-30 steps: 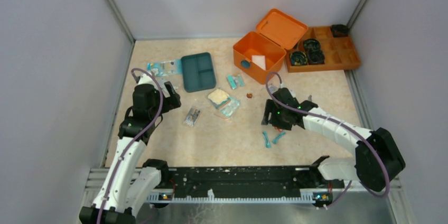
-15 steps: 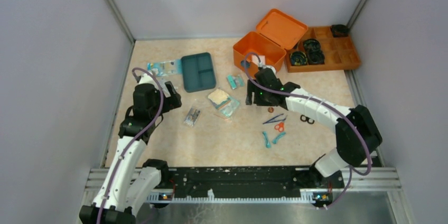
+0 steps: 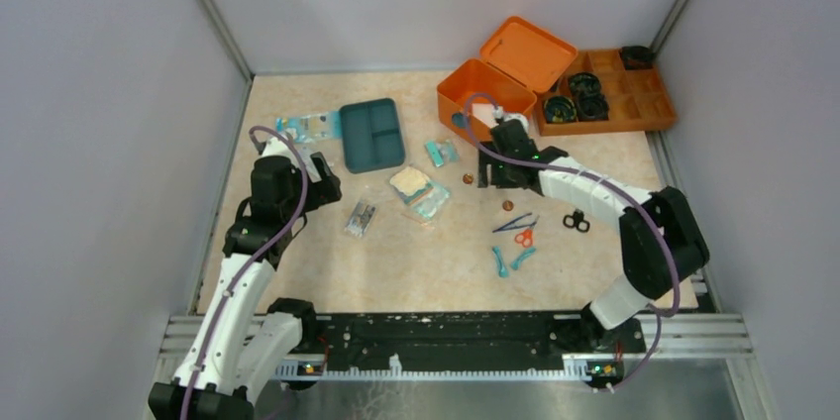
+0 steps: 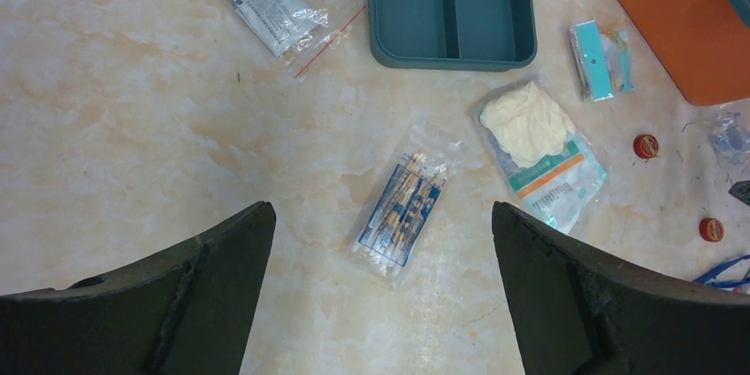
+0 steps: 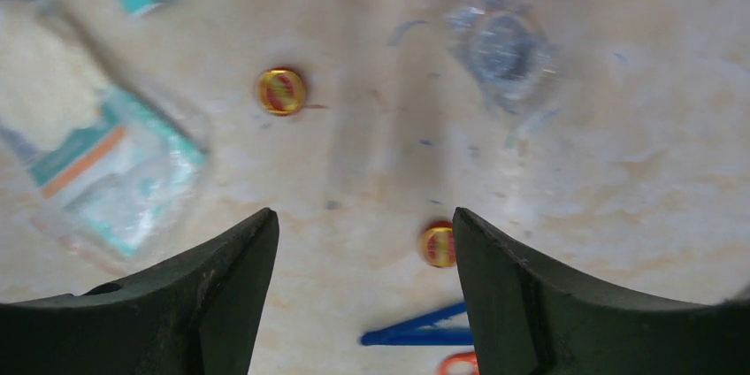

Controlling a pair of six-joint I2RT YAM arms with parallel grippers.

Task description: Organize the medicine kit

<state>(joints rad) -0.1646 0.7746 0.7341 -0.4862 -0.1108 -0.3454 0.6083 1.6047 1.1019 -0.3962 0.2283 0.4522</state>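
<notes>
The orange plastic medicine kit (image 3: 464, 83) sits open at the far right of the beige tabletop (image 3: 396, 262). Its long axis runs far-left to near-right, with the teal latch (image 3: 461, 120) facing near-left and the hinged lid (image 3: 528, 52) thrown back behind. Just before the kit the right gripper (image 5: 364, 213) hangs with fingers spread wide and empty, and well to the kit's left the left gripper (image 4: 380, 209) does likewise.

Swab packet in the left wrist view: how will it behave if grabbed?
Probably light and floppy: the swab packet is a thin clear pouch lying flat on the table. Its glossy film looks slippery; the sticks may shift.
</notes>
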